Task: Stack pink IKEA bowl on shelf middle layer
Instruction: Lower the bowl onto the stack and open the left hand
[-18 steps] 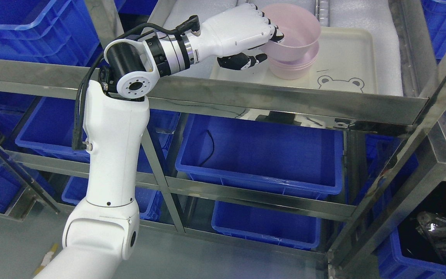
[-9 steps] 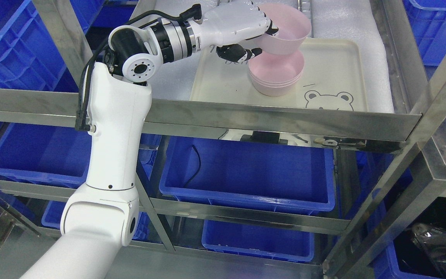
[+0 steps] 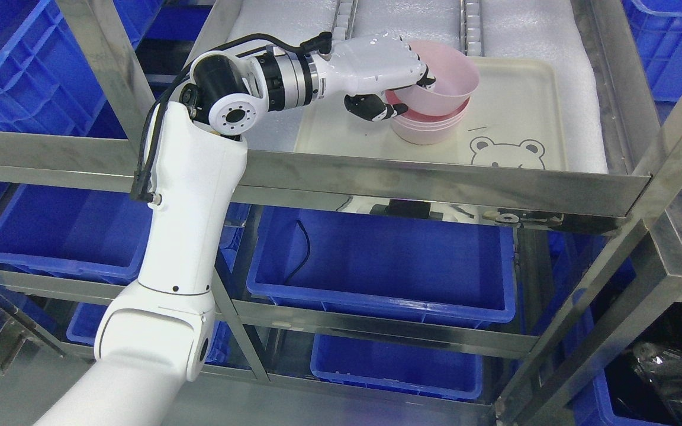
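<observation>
Right now the left hand (image 3: 391, 83) is closed on the near-left rim of the pink bowl (image 3: 444, 83), upper fingers hooked over the edge and into the bowl, the dark thumb (image 3: 370, 107) beneath and outside. The bowl sits tilted, its low side dipping into the stack of pink bowls (image 3: 430, 125) that stands on the cream tray (image 3: 524, 100), on the shelf (image 3: 436, 177) above the blue bins (image 3: 376, 254). It looks partly nested, not seated

What could go wrong, as I judge it: the tilt is the main risk. If the hand lets go while the bowl is cocked, it may wedge crooked in the stack or tip out over the far rim onto the tray. Pressing down off-centre could shove the whole stack sideways, since the tray looks smooth. The thumb could also get pinched between bowls, or the fingers inside the rim drag the bowl back up as they leave. The thumb lies close to the stack's wall and might nudge it

As for the bowl itself: pale pink, plain, matte plastic with a thin rim and sloping walls, the same shape as those under it, so it should nest readily once level. The right hand is out of sight
</observation>
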